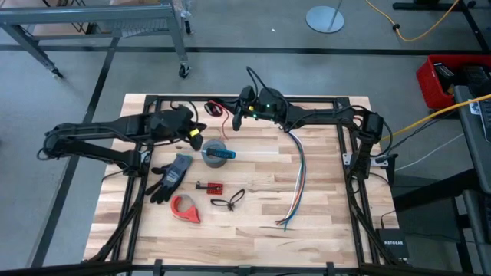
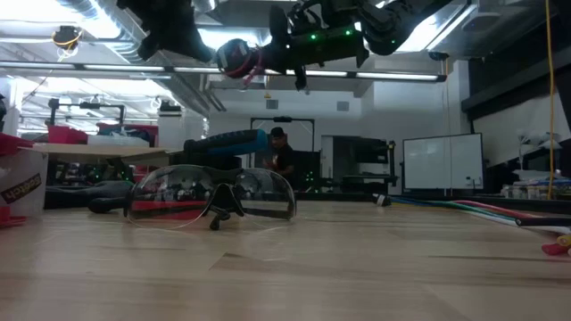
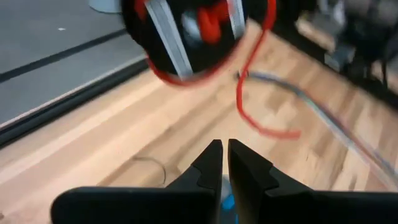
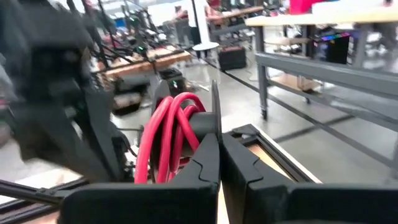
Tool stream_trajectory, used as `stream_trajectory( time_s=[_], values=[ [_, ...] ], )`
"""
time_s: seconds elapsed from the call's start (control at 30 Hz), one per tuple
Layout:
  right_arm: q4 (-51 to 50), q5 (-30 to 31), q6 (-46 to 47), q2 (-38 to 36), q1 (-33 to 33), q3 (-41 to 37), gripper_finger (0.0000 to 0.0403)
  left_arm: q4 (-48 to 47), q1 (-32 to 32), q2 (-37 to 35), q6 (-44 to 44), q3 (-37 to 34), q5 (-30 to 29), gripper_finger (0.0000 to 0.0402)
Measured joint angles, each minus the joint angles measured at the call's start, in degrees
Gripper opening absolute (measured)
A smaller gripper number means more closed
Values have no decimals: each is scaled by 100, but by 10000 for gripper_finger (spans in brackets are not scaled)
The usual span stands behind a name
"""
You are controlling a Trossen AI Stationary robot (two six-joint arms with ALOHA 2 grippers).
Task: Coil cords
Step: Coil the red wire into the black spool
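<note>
The red cord is a small coil of several loops, held high above the far middle of the table, and it also shows in the low view. My right gripper reaches in level from the right and is shut at the coil. A loose red tail hangs from the coil. My left gripper hovers just left of and nearer than the coil, pointing slantwise down. Its fingers are shut with nothing seen between them. My right gripper holds the red coil lifted clear of the table, coming at it level from the table's right. The loops stand upright against the outer side of one finger. Where the cord is pinched is hidden by the fingers. The tail hangs slack below.
On the table lie a grey tape roll with a blue piece, a black glove, a red tape dispenser, a pair of safety glasses and a long multicoloured wire bundle. The clear safety glasses show in the low view.
</note>
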Motion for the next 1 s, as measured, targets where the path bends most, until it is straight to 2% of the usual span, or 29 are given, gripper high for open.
stream_trajectory(
  time_s=[0.13,0.33,0.53,0.73,1.0],
  values=[
    [158,-222,4,0,0,0,1,-267,-71,126,239,0,229,42],
    [145,-311,5,0,4,0,1,-334,11,309,168,0,240,120],
    [164,-199,3,0,6,0,1,-178,18,527,-454,0,240,177],
    [183,-106,2,0,11,0,1,296,9,686,-952,0,242,180],
    [293,-103,1,0,11,0,1,805,7,845,-1096,2,368,178]
  ],
)
